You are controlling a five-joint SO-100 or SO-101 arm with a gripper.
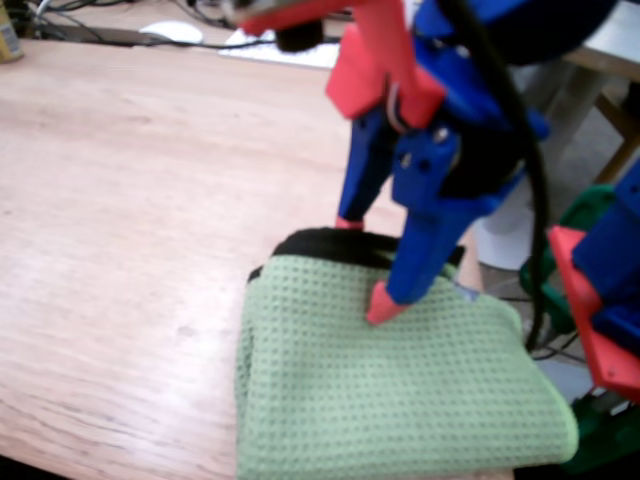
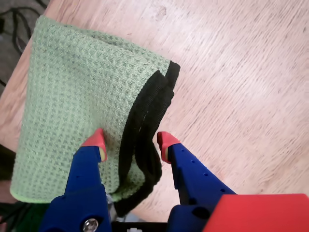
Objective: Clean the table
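- Table (image 1: 120, 200): light tan wood with visible grain, fills most of the fixed view; its near-right corner region carries the cloth. In the wrist view the same wood (image 2: 241, 72) fills the right and top of the picture.
- Cloth (image 1: 400, 390): green waffle-weave, folded in layers, black hem along its far edge in the fixed view. It lies flat at the near right of the table, its right side reaching the table edge.
- Wrist view: cloth (image 2: 72, 96) sits on the left, black-hemmed edge running down the middle of the picture; the layers are slightly lifted and curled at that hem.
- Gripper (image 2: 129, 141): blue fingers with red tips, pointing down at the cloth. Claw is moderately open, straddling the black hem.
- One red tip presses on the green weave left of the hem; the other is right of the hem, over bare wood, apart from the fabric.
- Fixed view: gripper (image 1: 365, 265) comes down from upper right; near tip on the green surface, far tip at the black hem.
- Nothing is clamped between the fingers.
- Far edge of table, fixed view: cables and a white object, blurred.
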